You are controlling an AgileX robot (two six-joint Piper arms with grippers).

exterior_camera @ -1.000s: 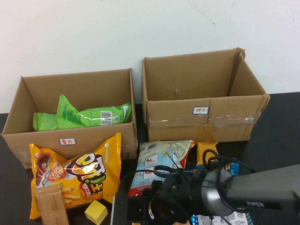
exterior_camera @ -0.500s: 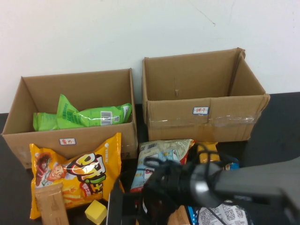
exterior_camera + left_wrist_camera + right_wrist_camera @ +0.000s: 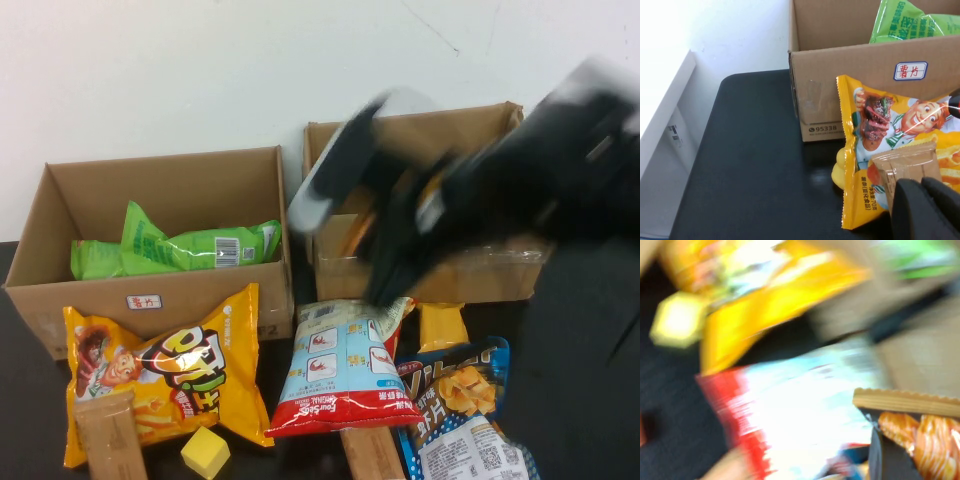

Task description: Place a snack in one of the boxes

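Note:
The bright-green chip bag (image 3: 215,248) with its barcode label lies inside the lower, wider left box (image 3: 150,300), which carries a small white red-lettered label. Both also show in the left wrist view: bag (image 3: 915,22), box (image 3: 850,70). My right gripper (image 3: 392,255) is a blur, raised in front of the taller taped box (image 3: 440,262). In the right wrist view it (image 3: 912,440) is shut on an orange packet (image 3: 925,435) with a tan serrated edge. My left gripper (image 3: 927,210) is shut and empty, held high above the table.
In front of the boxes lie a yellow cartoon bag (image 3: 170,370), a light-blue and red bag (image 3: 340,365), a dark-blue bag (image 3: 455,385), brown packets (image 3: 108,435), a yellow block (image 3: 205,452) and a yellow-orange packet (image 3: 440,325). A duller green bag (image 3: 95,258) is in the left box.
My right arm has risen fast from the front of the table up and back toward the taped box. The bags it covered now show. The left arm has not moved.

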